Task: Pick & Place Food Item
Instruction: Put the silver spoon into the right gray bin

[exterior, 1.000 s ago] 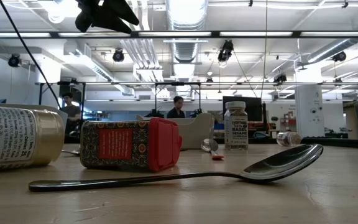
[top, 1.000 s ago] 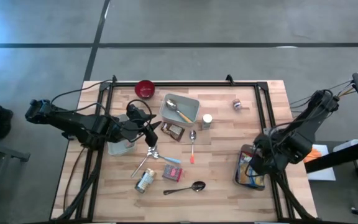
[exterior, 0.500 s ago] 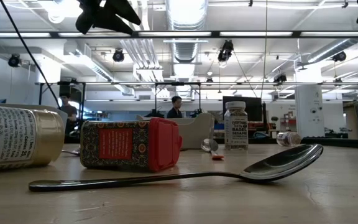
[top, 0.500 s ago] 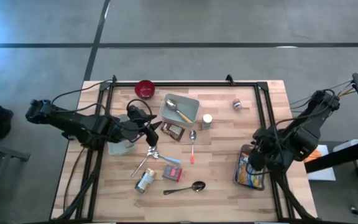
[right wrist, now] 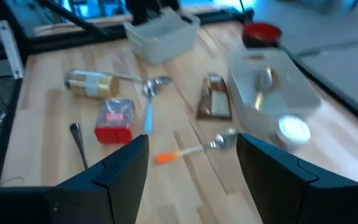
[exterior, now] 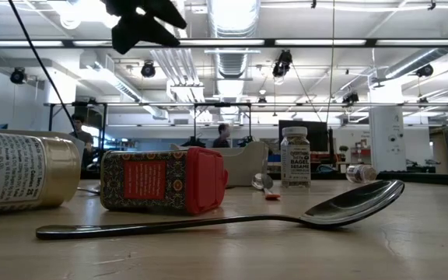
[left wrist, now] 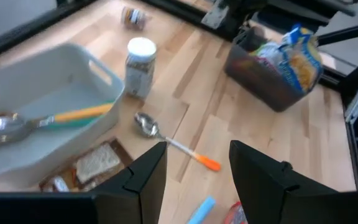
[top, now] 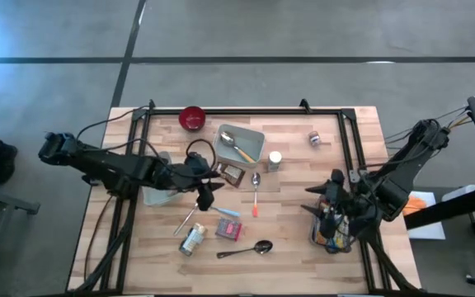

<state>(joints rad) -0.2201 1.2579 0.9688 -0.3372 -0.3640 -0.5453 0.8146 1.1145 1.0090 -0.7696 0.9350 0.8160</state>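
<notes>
High view, desk: the light wooden desk [top: 287, 223] has a black frame around it.
High view, left pincer: the left pincer [top: 205, 195] hangs over the middle of the desk, just beside the brown snack packet [top: 232, 174]. It holds nothing.
High view, right pincer: the right pincer [top: 326, 216] is over the dark bin [top: 333, 231] at the right side. A colourful food bag sits in that bin.
High view, other things: a white tray [top: 241, 144] holds a spoon with an orange handle [top: 236, 148]. A red bowl [top: 192, 118] is near the far edge.
Low view: a big shiny metal spoon [exterior: 232, 216] lies in front. Behind it lie a red box [exterior: 164, 180] and a gold tin can [exterior: 23, 170].
Left wrist view: the two dark fingers [left wrist: 146, 176] stand apart with nothing between them. The yellow and blue food bag [left wrist: 297, 53] stands in the bin, far off.
Right wrist view: the two dark fingers [right wrist: 122, 165] stand apart and empty, over a small spoon with an orange tip [right wrist: 194, 149].
</notes>
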